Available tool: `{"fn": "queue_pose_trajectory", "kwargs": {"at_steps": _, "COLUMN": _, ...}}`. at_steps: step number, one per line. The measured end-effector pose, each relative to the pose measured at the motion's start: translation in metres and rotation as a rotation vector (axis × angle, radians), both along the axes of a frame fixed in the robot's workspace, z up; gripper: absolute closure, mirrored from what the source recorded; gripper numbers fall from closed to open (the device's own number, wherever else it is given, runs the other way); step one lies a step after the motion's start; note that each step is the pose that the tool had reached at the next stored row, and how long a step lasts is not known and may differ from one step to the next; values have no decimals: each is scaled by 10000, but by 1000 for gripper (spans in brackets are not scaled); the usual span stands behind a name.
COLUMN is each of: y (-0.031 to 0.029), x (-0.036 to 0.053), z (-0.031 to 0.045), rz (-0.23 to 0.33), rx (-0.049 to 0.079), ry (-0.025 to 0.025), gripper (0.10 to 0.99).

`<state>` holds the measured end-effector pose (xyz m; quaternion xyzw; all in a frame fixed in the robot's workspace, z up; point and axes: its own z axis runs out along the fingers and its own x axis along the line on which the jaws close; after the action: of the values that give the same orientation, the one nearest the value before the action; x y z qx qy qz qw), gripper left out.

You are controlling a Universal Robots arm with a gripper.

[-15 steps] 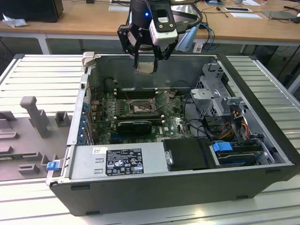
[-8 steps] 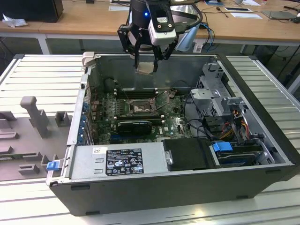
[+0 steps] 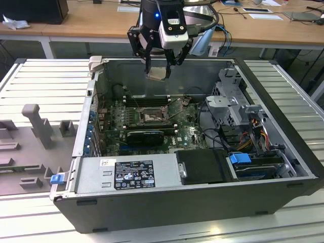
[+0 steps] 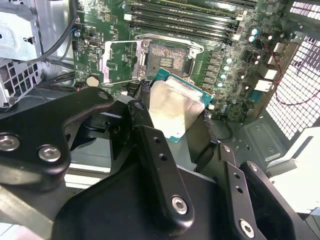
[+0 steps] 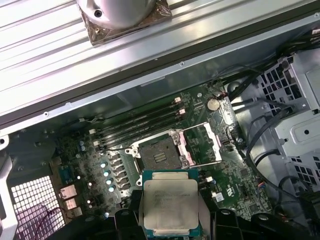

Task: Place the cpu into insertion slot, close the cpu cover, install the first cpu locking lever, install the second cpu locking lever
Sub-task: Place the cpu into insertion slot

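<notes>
We are gripping the cpu (image 3: 157,74) in our clamped claw (image 3: 158,69) high over the computer case's (image 3: 202,202) far side, the insertion slot (image 3: 152,117) lying uncovered, its cpu cover (image 5: 202,142) flipped open.

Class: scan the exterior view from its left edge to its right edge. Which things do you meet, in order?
grey upright post → blue latch at the case corner → the cpu, held in the gripper → blue tab by the drives. The insertion slot shares the cpu's place across, so it is left out.
</notes>
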<state>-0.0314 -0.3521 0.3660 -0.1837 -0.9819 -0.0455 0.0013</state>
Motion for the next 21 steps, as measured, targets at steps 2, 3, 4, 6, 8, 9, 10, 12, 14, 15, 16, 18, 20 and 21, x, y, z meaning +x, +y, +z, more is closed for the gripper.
{"fn": "queue_pose_trajectory", "kwargs": {"at_steps": 2, "y": 0, "x": 0, "z": 0, "rz": -113, "rx": 0, "ry": 0, "gripper": 557}}
{"fn": "queue_pose_trajectory", "kwargs": {"at_steps": 3, "y": 0, "x": 0, "z": 0, "rz": -158, "rx": 0, "ry": 0, "gripper": 557}}
{"fn": "queue_pose_trajectory", "kwargs": {"at_steps": 4, "y": 0, "x": 0, "z": 0, "rz": -223, "rx": -1, "ry": 1, "gripper": 557}}
{"fn": "queue_pose_trajectory", "kwargs": {"at_steps": 6, "y": 0, "x": 0, "z": 0, "rz": -287, "rx": -1, "ry": 0, "gripper": 557}}
{"fn": "queue_pose_trajectory", "kwargs": {"at_steps": 8, "y": 0, "x": 0, "z": 0, "rz": -386, "rx": -1, "ry": 0, "gripper": 557}}
{"fn": "queue_pose_trajectory", "kwargs": {"at_steps": 9, "y": 0, "x": 0, "z": 0, "rz": -414, "rx": -1, "ry": 0, "gripper": 557}}
{"fn": "queue_pose_trajectory", "kwargs": {"at_steps": 10, "y": 0, "x": 0, "z": 0, "rz": -459, "rx": -1, "ry": 0, "gripper": 557}}
{"fn": "queue_pose_trajectory", "kwargs": {"at_steps": 12, "y": 0, "x": 0, "z": 0, "rz": -563, "rx": -1, "ry": 0, "gripper": 557}}
{"fn": "queue_pose_trajectory", "kwargs": {"at_steps": 14, "y": 0, "x": 0, "z": 0, "rz": -627, "rx": 0, "ry": 0, "gripper": 557}}
{"fn": "queue_pose_trajectory", "kwargs": {"at_steps": 15, "y": 0, "x": 0, "z": 0, "rz": -656, "rx": 0, "ry": 0, "gripper": 557}}
{"fn": "queue_pose_trajectory", "kwargs": {"at_steps": 16, "y": 0, "x": 0, "z": 0, "rz": -700, "rx": 0, "ry": 0, "gripper": 557}}
{"fn": "queue_pose_trajectory", "kwargs": {"at_steps": 18, "y": 0, "x": 0, "z": 0, "rz": -810, "rx": 0, "ry": 0, "gripper": 557}}
{"fn": "queue_pose_trajectory", "kwargs": {"at_steps": 20, "y": 0, "x": 0, "z": 0, "rz": -881, "rx": 0, "ry": 0, "gripper": 557}}
{"fn": "queue_pose_trajectory", "kwargs": {"at_steps": 21, "y": 0, "x": 0, "z": 0, "rz": -931, "rx": 0, "ry": 0, "gripper": 557}}
